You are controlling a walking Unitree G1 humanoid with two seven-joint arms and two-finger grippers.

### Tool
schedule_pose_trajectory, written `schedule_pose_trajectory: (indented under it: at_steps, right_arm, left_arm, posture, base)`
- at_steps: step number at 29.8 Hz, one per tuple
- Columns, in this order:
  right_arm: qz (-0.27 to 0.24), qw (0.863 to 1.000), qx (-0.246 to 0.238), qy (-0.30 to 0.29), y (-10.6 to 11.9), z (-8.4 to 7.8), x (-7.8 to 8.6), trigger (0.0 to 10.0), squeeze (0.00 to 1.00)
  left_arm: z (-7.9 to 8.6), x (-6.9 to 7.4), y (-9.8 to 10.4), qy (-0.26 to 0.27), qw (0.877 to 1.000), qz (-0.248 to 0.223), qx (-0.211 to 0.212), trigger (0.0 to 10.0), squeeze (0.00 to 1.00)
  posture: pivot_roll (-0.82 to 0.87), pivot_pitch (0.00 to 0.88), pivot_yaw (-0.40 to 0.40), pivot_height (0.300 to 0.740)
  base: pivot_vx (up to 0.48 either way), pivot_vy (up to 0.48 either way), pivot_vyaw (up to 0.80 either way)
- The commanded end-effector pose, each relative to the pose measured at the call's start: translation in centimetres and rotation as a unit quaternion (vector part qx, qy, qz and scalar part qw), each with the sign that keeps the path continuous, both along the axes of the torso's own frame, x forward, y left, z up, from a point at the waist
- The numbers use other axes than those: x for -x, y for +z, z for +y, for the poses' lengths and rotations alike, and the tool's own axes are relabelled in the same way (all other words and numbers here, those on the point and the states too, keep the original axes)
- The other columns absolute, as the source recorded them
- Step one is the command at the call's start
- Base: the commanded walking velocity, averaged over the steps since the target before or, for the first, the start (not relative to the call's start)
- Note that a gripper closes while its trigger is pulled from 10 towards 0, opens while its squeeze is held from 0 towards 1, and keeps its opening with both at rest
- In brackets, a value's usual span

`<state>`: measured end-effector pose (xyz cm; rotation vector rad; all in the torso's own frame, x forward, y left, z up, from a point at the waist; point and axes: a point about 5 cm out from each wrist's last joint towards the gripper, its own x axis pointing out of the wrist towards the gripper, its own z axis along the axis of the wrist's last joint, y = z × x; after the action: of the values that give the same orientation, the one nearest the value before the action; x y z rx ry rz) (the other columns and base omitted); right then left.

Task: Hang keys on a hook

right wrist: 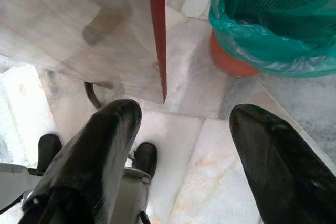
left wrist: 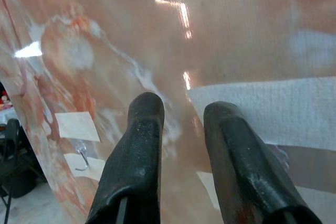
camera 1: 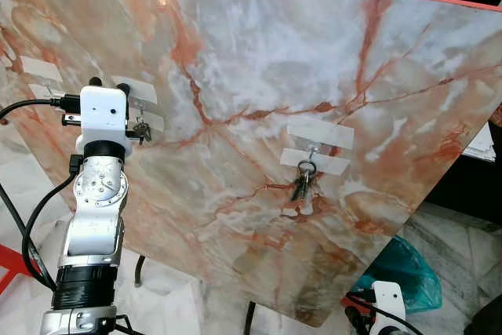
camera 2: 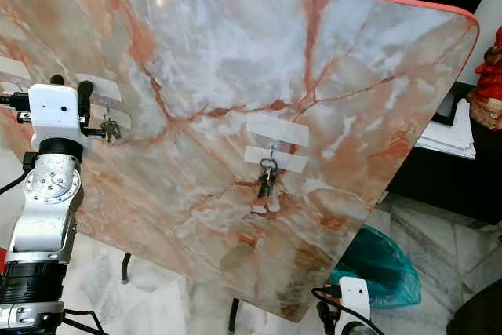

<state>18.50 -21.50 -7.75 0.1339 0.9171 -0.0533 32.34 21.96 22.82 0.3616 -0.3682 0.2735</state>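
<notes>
Left gripper (left wrist: 181, 129), fingers slightly parted and empty, is at the marble board's (camera 1: 251, 76) nine o'clock beside hung keys (camera 1: 141, 129): light, jangly, best pinched at the ring.

The left arm (camera 1: 92, 225) is a stack of silver metal segments topped by a white, boxy wrist housing (camera 1: 103, 115). Below the housing sits a round silver joint disc (camera 1: 98, 183) ringed with small screws, then a ribbed black collar lower down. Black cables (camera 1: 35, 217) loop beside it and plug into the housing. The left gripper (left wrist: 181, 114) has two long black fingers, rounded and scuffed (slightly glossy). The right gripper (right wrist: 181, 116) looks alike, behind a small white housing (camera 1: 388, 298).
</notes>
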Motion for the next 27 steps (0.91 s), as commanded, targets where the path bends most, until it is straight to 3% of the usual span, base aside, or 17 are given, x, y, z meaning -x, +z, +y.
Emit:
schedule_pose_trajectory:
  at_steps: [1, 27]
  right_arm:
    - [0.000, 1.000, 0.004, -0.001, 0.03, -0.32, 0.07, 10.0, 0.00]
    - [0.000, 1.000, 0.005, 0.000, 0.04, -0.34, 0.07, 10.0, 0.00]
  left_arm:
    - [0.08, -0.16, 0.61, 0.002, 1.000, -0.012, -0.007, 10.0, 0.00]
    - [-0.05, -0.74, 0.64, -0.006, 1.000, -0.013, -0.008, 10.0, 0.00]
  posture:
    - [0.05, 0.015, -0.068, 0.740]
    - [0.05, 0.003, -0.066, 0.740]
  base:
    - [0.000, 0.000, 0.00]
    - [0.000, 0.000, 0.00]
